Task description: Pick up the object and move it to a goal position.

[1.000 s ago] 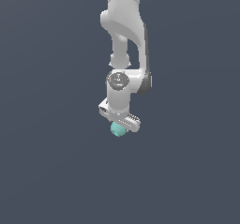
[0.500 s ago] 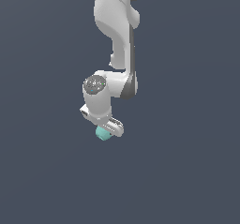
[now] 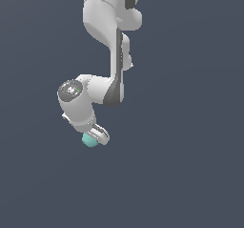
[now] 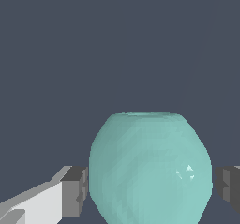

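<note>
The arm point(image 3: 112, 41) is in the carry step, its gripper point(image 3: 90, 137) clenched on the teal ball point(image 4: 150, 169), which sits between the grey pads point(image 4: 75, 191) with plain dark ground all around, so next it likely needs a steady move to the goal, grip unbroken.

Your exterior view stands well back, arm point(image 3: 107, 55) left of centre; your wrist view looks close between the fingers point(image 4: 70, 192). Both share the ball point(image 3: 88, 140).

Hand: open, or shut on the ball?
Shut on the teal ball: the hand has a finger pad pressed against each side.
</note>
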